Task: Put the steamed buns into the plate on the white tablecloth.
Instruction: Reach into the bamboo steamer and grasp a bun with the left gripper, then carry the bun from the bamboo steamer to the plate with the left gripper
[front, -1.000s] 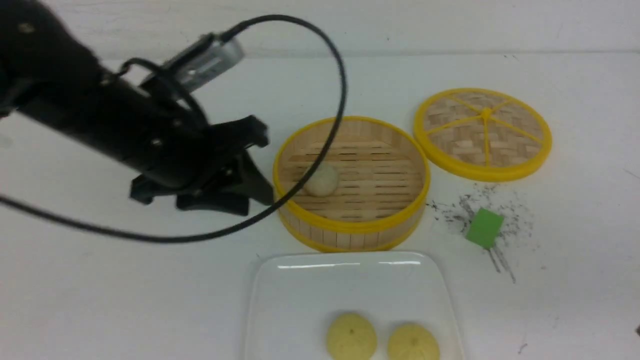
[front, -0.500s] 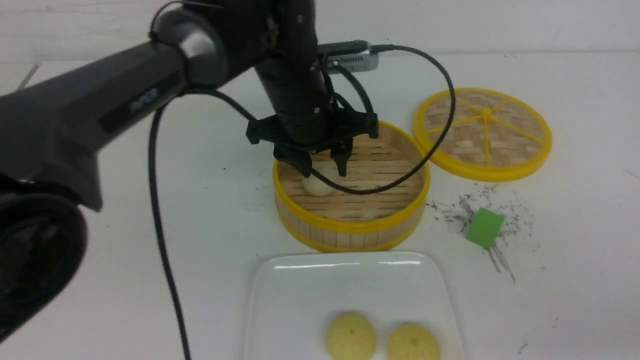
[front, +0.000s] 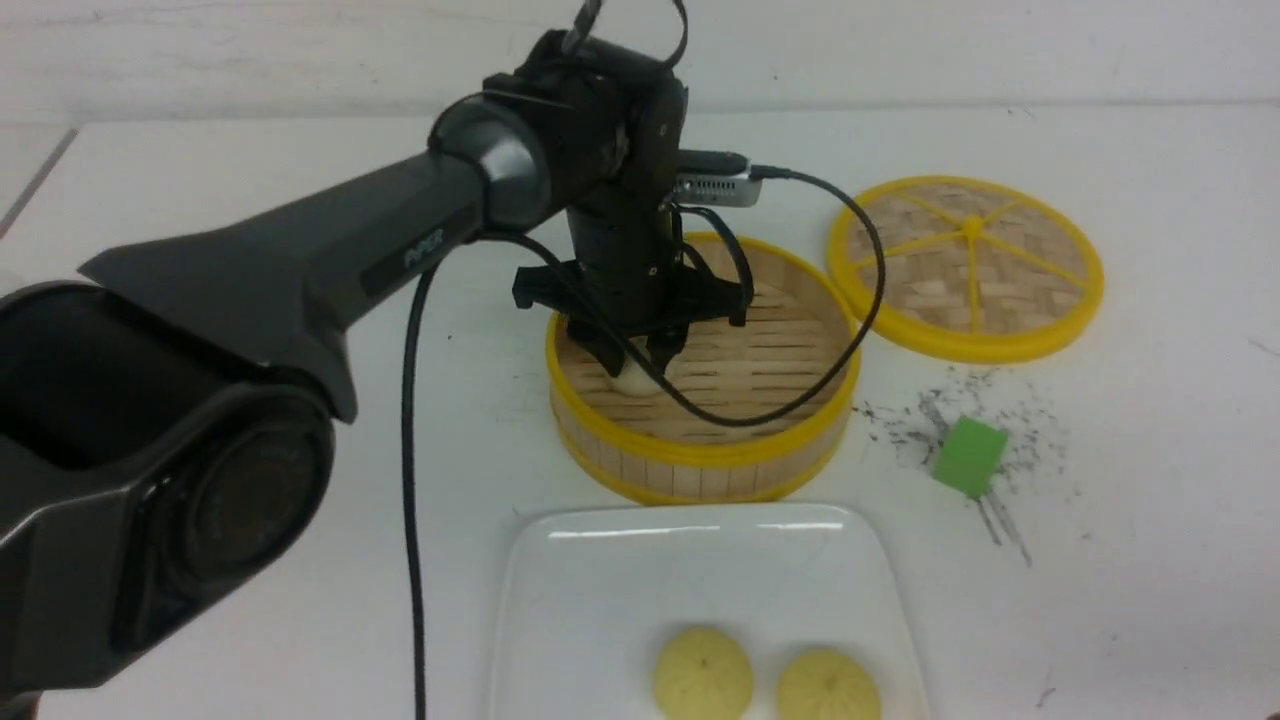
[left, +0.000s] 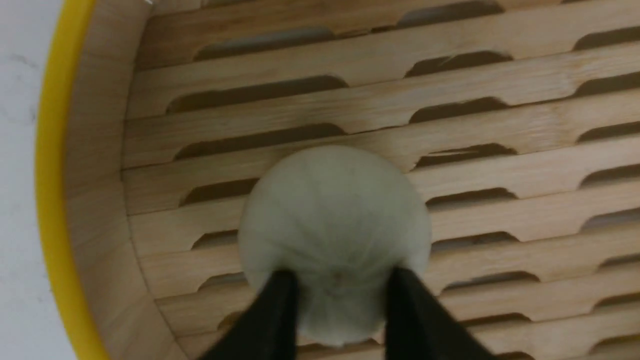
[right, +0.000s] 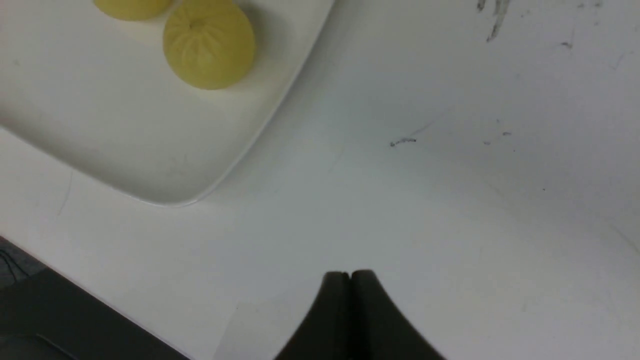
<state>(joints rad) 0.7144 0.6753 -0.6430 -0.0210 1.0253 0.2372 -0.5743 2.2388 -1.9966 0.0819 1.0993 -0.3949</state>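
In my left gripper, I held the off-white domed steamed bun inside the round yellow-rimmed bamboo basket. Beside my clenched, empty right gripper sat the glossy white plate with two pale yellow buns.

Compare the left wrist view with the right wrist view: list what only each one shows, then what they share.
Only the left wrist view: the off-white bun sitting on the slats of the steamer basket, with the left gripper set against its two sides. Only the right wrist view: the plate holding two yellow buns, and the right gripper shut over the cloth. Both: a patch of the white tablecloth and that arm's own black gripper.
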